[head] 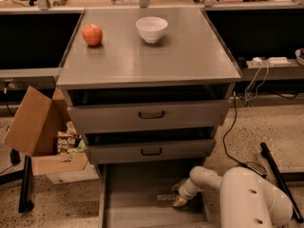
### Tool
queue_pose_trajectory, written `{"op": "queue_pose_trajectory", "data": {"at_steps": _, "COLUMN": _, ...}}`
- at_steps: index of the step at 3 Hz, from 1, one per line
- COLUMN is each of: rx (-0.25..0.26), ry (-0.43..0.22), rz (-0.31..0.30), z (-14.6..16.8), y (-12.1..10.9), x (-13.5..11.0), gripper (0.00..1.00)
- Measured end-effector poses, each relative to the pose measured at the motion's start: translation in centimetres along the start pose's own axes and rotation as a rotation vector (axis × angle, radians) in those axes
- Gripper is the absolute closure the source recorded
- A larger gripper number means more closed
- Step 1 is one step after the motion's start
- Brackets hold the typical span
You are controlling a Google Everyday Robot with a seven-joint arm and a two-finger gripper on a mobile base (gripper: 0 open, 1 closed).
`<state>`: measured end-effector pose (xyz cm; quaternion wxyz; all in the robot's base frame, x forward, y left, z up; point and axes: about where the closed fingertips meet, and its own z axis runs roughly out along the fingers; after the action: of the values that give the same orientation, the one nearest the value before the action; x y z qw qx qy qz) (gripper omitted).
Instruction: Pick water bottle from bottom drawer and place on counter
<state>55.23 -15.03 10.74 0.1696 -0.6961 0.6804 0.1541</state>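
The water bottle (164, 198) lies on its side on the floor of the bottom drawer (128, 194), which is pulled out under the two handled drawers. My gripper (178, 194) is down inside the drawer at the bottle's right end. Its fingers (180, 202) are apart, one on each side of that end, and I see no firm hold. The white arm (247, 196) reaches in from the lower right. The counter (190, 51) is the grey top of the cabinet above.
A red apple (92, 34) and a white bowl (151, 28) stand on the counter's far part. An open cardboard box (42, 132) sits on the floor left of the cabinet. Cables (237, 127) and a black bar (280, 179) lie at the right.
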Motion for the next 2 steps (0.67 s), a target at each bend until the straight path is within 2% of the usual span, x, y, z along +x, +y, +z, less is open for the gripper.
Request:
{"op": "queue_pose_trajectory", "data": {"at_steps": 1, "rx": -0.005, "ry": -0.126, "rz": -0.102, "z": -4.7, "y": -0.8, "x": -3.8, "gripper": 1.0}}
{"op": "queue_pose_trajectory", "data": {"at_steps": 2, "rx": 0.005, "ry": -0.193, "rz": -0.191, "z": -9.2, "y": -1.6, "x": -7.0, "gripper": 1.0}}
